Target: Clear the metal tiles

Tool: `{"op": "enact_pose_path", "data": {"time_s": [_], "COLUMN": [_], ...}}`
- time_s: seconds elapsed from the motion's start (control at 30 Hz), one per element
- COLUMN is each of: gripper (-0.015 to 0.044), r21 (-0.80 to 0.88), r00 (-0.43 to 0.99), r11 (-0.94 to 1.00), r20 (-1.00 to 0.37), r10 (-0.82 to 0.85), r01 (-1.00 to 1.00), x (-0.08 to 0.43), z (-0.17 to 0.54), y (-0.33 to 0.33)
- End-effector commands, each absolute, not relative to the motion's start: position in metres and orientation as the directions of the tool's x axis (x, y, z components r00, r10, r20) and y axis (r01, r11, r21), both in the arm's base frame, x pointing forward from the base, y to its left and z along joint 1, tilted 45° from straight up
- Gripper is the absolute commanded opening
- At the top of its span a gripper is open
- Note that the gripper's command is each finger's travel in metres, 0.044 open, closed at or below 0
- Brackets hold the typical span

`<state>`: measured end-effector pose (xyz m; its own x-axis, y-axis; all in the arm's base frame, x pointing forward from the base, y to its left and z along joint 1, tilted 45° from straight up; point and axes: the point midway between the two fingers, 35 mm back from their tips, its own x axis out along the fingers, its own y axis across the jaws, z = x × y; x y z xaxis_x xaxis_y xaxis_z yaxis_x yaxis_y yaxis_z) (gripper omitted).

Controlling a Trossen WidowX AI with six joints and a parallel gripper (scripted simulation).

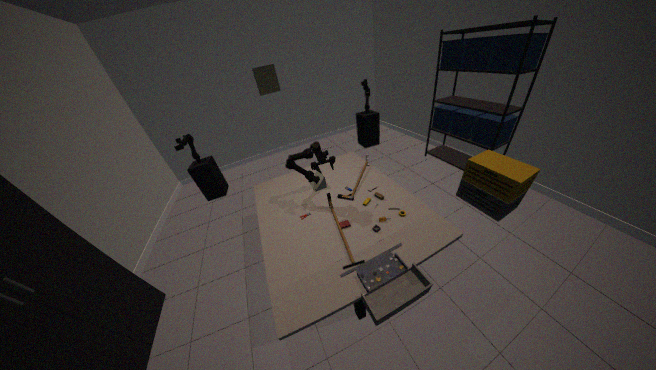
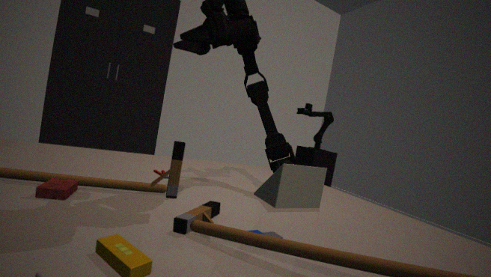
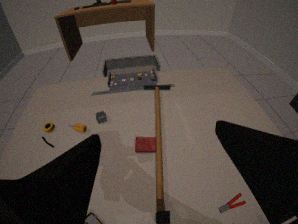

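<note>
The gripper (image 1: 333, 164) (image 2: 177, 41) (image 3: 160, 133) is raised above the table (image 1: 295, 260) (image 2: 228, 213) (image 3: 205, 105), its jaws spread wide with nothing between them. The long scraper (image 1: 341, 232) (image 2: 112, 182) (image 3: 159, 140) lies on the table, out of its grasp, the handle running from near the arm toward the bench plate (image 1: 364, 274) (image 3: 117, 85). Its dark blade is at the plate's near side; whether the two touch cannot be told. Small tiles (image 1: 381, 269) (image 3: 132, 78) are scattered over the plate, and the catch box (image 1: 404, 309) (image 3: 131, 65) stands at the far end. A red block (image 1: 344, 224) (image 2: 57, 188) (image 3: 145, 144) lies right beside the handle, with red-handled pliers (image 1: 305, 216) (image 2: 160, 174) (image 3: 232, 204) on the other side. A second long-handled tool (image 1: 359, 180) (image 2: 299, 251) lies apart from the scraper, and a yellow block (image 1: 366, 201) (image 2: 123, 254) lies near its head.
</note>
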<state>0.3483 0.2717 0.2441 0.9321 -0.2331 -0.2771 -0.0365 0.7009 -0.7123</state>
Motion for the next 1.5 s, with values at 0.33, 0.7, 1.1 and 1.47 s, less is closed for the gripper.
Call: {"op": "enact_pose_path", "data": {"time_s": [0.33,0.7,1.1,1.47], "gripper": [0.0440,0.0440,0.0440,0.0440], "r21": [-0.718,-0.713,-0.706,-0.706], "r00": [0.967,0.984,0.990,0.990], "r11": [0.693,0.697,0.701,0.701], "r20": [-0.215,-0.170,-0.143,-0.143], "r10": [-0.137,-0.059,-0.008,-0.008], "r01": [-0.061,-0.081,-0.097,-0.097], "x": [0.296,0.258,0.233,0.233], "z": [0.257,0.263,0.265,0.265], "y": [0.277,0.275,0.270,0.270]}}
